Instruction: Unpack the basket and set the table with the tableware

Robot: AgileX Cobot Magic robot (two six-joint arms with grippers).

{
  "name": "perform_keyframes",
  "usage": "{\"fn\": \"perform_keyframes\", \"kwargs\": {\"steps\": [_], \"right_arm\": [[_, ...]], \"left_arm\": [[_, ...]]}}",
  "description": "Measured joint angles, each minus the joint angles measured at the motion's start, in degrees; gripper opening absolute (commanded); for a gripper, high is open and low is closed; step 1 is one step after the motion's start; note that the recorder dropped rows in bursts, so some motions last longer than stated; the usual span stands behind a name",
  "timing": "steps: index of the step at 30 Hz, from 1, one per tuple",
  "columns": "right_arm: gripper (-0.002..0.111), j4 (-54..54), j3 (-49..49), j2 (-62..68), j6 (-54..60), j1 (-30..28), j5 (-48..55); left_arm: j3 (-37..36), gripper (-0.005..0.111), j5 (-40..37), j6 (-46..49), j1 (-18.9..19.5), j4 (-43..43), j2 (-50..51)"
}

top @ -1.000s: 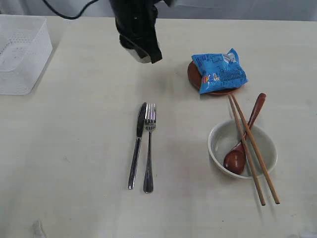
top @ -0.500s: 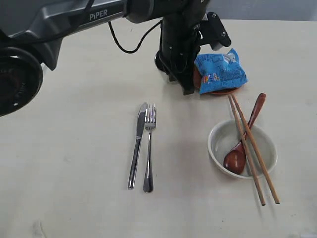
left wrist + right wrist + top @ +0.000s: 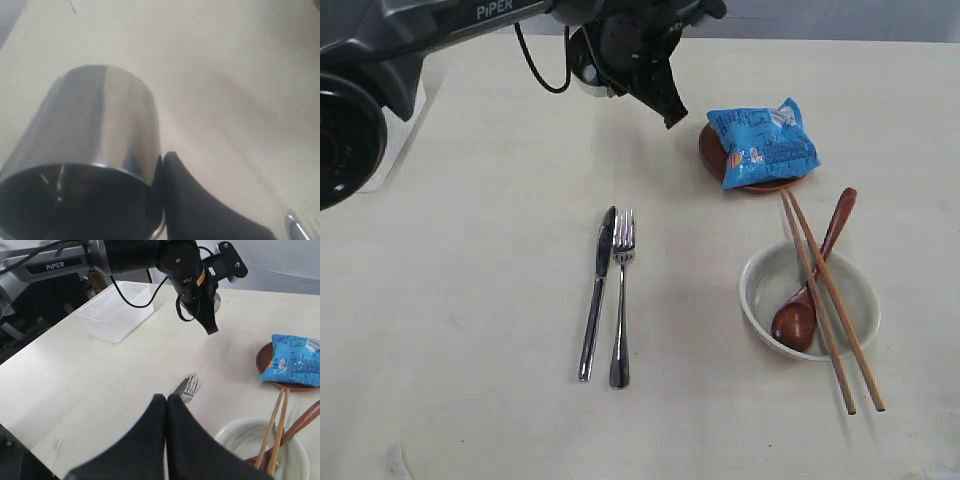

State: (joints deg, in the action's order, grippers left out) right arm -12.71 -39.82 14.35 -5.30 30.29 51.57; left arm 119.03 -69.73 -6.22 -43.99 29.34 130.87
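Broadly, one pale tabletop (image 3: 470,300) carrying a part-laid setting. White lattice basket (image 3: 117,310): stands at the far left edge of the tabletop, well apart from the laid pieces. Left arm: reaches in from the left over the far side of the tabletop, between the basket and the plate. Its tool (image 3: 655,95) is clamped on the steel cup (image 3: 100,125), with one black finger (image 3: 200,210) pressed against the cup's wall near the rim; the other finger is hidden. The cup is held off the tabletop, its open mouth turned toward the wrist camera. Off-white bowl (image 3: 760,285): upright on the right side of the tabletop, nearer than the plate. Blue snack bag (image 3: 765,145): lies on top of the plate, covering most of it. Brown round plate (image 3: 710,155): on the far right area, only its left rim and near edge showing from under the bag. Wooden chopsticks (image 3: 835,300): a pair laid side by side across the bowl's rim, far ends close to the plate, near ends past the bowl on the tabletop. Dark brown wooden spoon (image 3: 796,322): head down inside the bowl, handle leaning out over the far rim and crossing under the chopsticks. Steel knife (image 3: 597,290) and steel fork (image 3: 621,300): flat at the centre, parallel, just beside each other, knife on the left. Right tool (image 3: 165,399): raised above the near edge, its two black fingers pressed together, holding nothing.
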Motion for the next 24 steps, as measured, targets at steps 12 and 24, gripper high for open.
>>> {"fn": "perform_keyframes", "kwargs": {"steps": [12,24], "right_arm": [[0.0,-1.0,0.0,0.0,0.0,0.0,1.0],[0.0,-1.0,0.0,0.0,0.2,0.0,1.0]], "left_arm": [[-5.3,0.0,22.5,-16.5,9.9,-17.0,-7.1],[-32.5,0.0,46.4,-82.0,7.8,46.9,-22.3]]}}
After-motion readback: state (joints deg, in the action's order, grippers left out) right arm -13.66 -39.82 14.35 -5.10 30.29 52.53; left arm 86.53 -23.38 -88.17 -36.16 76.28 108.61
